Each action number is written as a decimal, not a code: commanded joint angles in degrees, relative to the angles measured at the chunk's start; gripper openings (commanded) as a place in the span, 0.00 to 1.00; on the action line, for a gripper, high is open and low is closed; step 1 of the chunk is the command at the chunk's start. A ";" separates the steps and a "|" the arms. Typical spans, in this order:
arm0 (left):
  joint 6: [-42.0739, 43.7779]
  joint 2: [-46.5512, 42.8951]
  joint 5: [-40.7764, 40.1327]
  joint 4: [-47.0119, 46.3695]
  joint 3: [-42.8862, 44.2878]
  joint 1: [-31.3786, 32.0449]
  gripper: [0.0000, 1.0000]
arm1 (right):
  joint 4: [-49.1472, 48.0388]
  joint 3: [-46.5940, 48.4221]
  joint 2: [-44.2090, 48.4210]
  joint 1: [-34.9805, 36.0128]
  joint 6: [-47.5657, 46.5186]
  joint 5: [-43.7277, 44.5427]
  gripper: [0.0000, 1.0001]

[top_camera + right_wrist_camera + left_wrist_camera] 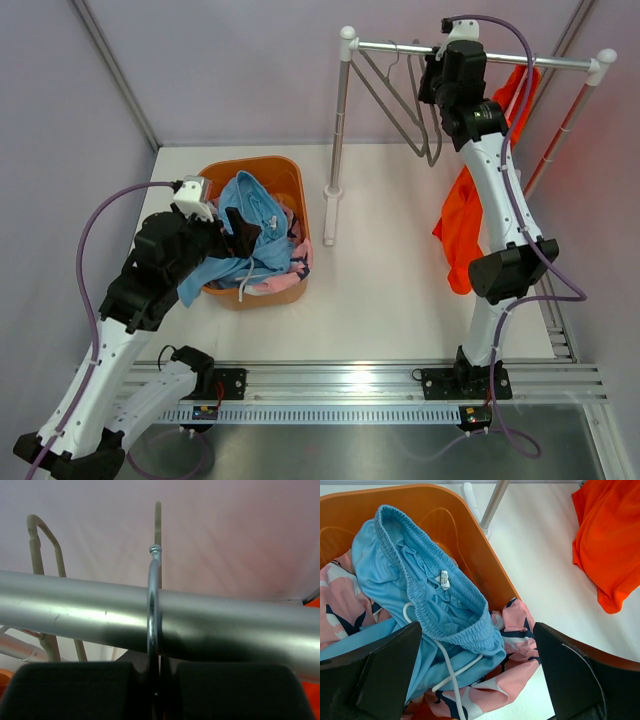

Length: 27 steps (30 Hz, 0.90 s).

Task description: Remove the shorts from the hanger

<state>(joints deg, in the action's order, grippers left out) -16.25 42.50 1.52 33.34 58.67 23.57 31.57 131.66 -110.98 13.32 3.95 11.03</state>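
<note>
The light blue shorts with a white drawstring lie on top of the pink patterned shorts in an orange basket. My left gripper is open and empty just above them. In the left wrist view the blue shorts and pink shorts lie between and under the spread fingers of the left gripper. The orange shorts hang below the rail, behind my right arm. My right gripper is shut on a metal hanger hook that sits over the rail.
Empty grey hangers hang on the rail left of my right gripper. The rack's white post stands beside the basket, with a second post at the right. The orange shorts also show in the left wrist view. Walls enclose the table.
</note>
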 commanded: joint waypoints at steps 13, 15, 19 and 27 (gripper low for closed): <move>1.22 0.92 -0.38 -2.49 -0.23 0.16 0.99 | 5.16 -3.68 12.01 -0.49 4.05 3.03 0.61; 1.22 1.09 -0.38 -2.49 -0.23 0.16 0.99 | 5.69 -4.30 13.93 -0.49 4.32 4.35 0.63; 1.22 1.27 -0.38 -2.49 -0.23 0.16 0.99 | 6.92 -5.88 17.28 -0.40 4.75 4.97 0.63; 1.13 1.36 -0.38 -2.41 -0.31 0.16 0.99 | 8.24 -5.36 22.21 -0.49 5.37 19.27 0.63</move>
<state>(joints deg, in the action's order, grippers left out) -16.01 43.99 1.28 33.32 58.65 23.57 39.07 124.92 -89.78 13.21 8.73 20.14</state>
